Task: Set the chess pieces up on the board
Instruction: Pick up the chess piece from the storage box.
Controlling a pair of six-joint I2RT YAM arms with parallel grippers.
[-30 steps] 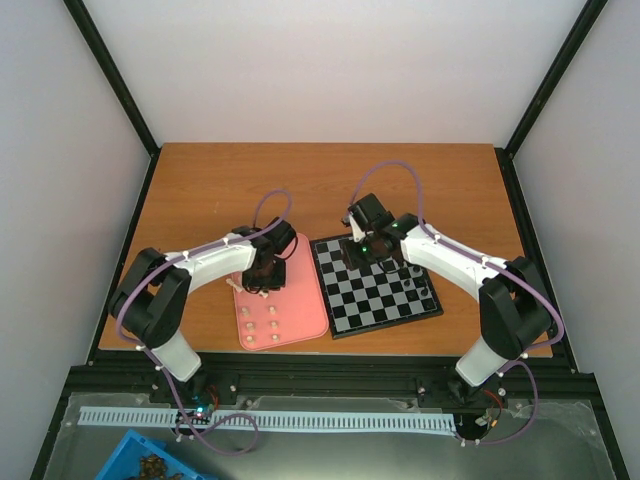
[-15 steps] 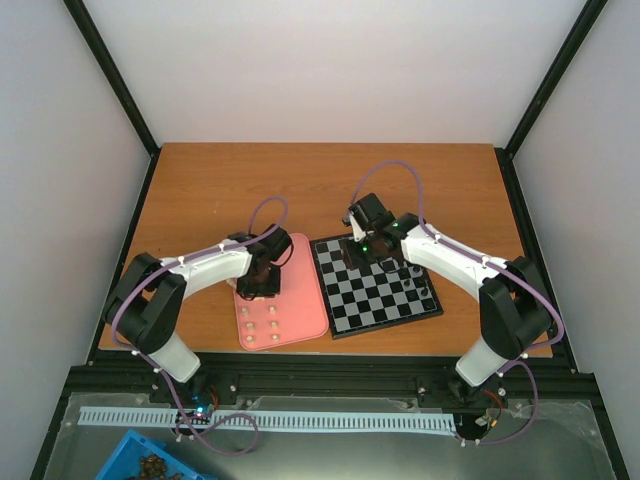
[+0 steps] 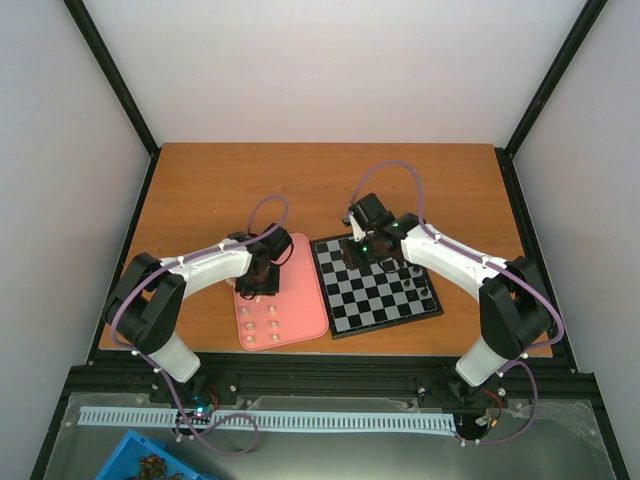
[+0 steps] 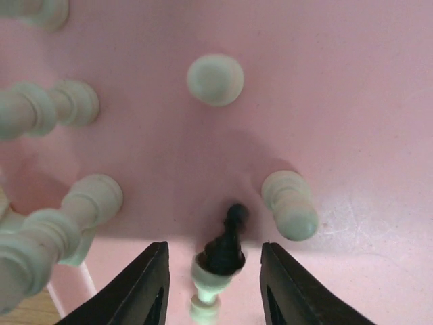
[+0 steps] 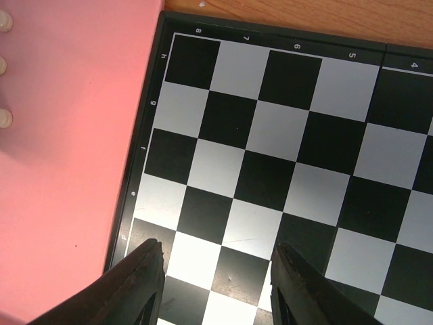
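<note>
Between the parted, empty jaws of the left pincer [image 4: 214, 261], the black piece [image 4: 226, 238] may be gripped along with the cream piece [image 4: 205, 292] touching it

The board [image 3: 365, 300] is checked in black and white, edged by a thin black border with small white letters and numbers. Beside the board's left edge lies a plain pink tray [image 3: 305, 300]. On the tray the cream chess pieces [image 4: 215, 79] stand pale off-white, and one black piece [image 4: 226, 244] lies among them. The table [image 3: 330, 180] under the board is orange-brown wood. The left arm [image 3: 205, 265] and right arm [image 3: 450, 262] are white with black joints, looped by purple cables [image 3: 392, 163].
</note>
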